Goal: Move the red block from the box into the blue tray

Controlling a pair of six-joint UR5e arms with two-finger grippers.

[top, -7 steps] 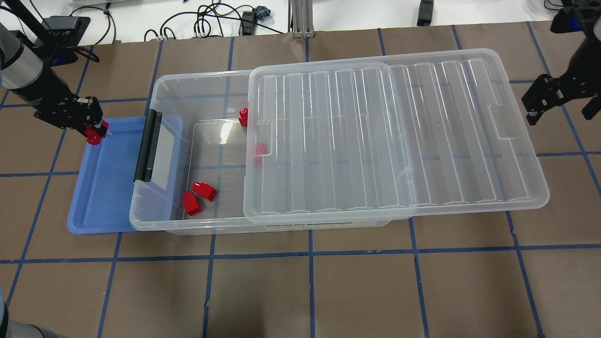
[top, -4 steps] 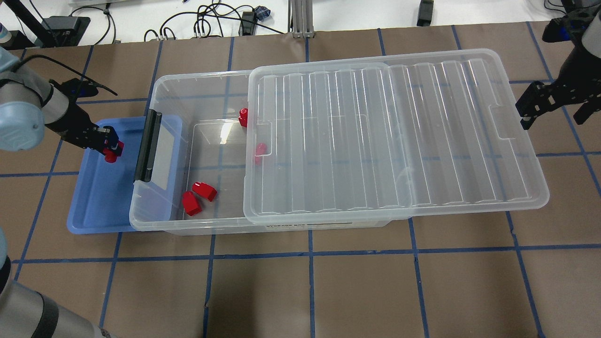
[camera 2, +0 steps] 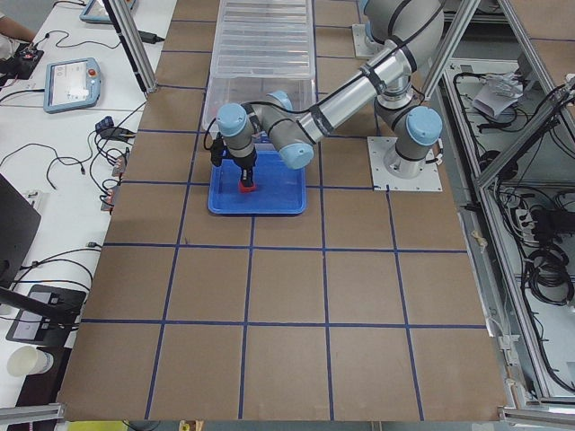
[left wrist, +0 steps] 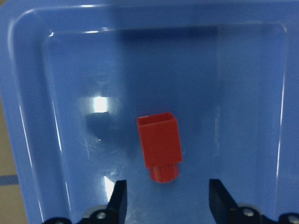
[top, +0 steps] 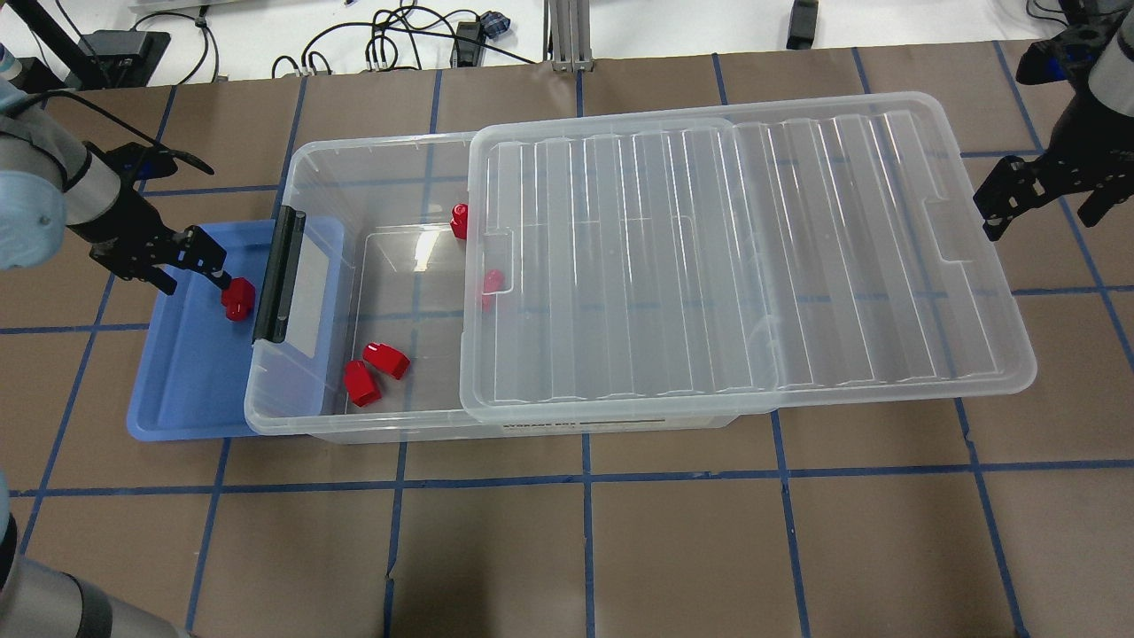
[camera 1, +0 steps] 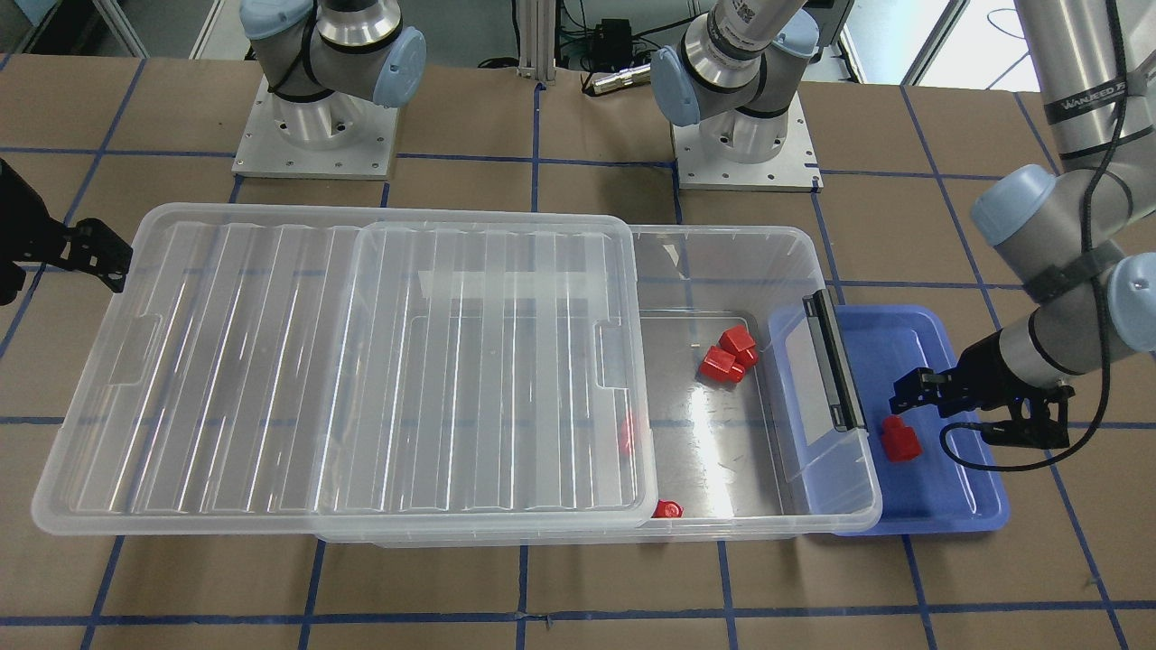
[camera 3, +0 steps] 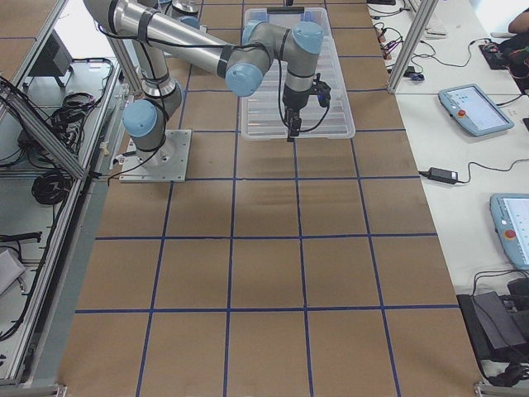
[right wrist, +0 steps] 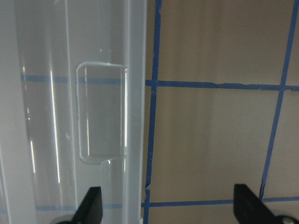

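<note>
A second ago the left claw (left wrist: 166, 203) carried the red block (top: 238, 298) near the far corner of the blue tray (top: 177, 390). Now we see its two fingers apart, and the block lies free on the tray floor, on its side, close to the black latch (top: 277, 276) of the box (top: 381, 142). In the wrist view the fingers stand on both sides of the block's stud and do not touch it. We judge that this block is delivered and that the claw only needs to rise away.

The right claw (right wrist: 170, 207) is also apart and holds nothing. It waits beside the outer edge of the lid (top: 753, 266), above the worktop (top: 620, 532).

Some things we cannot see well. The latch end of the box covers one side of the tray. Two other blocks (top: 372, 372) lie plainly in the open part of the box. Two more sit at the edge of the lid and are blurred by the plastic. We cannot tell if others are under the lid.
</note>
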